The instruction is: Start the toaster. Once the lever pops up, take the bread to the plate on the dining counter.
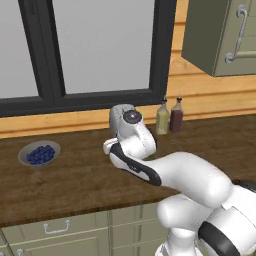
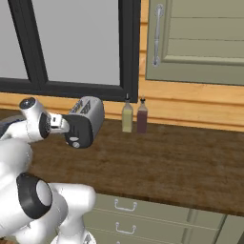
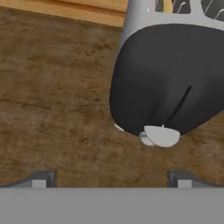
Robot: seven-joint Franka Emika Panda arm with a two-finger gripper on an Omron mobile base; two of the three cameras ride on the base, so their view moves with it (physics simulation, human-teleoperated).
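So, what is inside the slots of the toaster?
In the hand view, the toaster shows grey slot wires and a tan-yellow strip, perhaps the bread, at its top. The slots' depth is hidden by the black panel.

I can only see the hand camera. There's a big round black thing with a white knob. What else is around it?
Observer: That's the toaster. A yellowish bottle and a dark red bottle stand to its right, by the wall.
Operator: Anything on the other side?
Observer: A grey bowl of blueberries sits on the counter, well to the toaster's left.
Operator: What's behind it?
Observer: A dark-framed window above the wooden wall strip.
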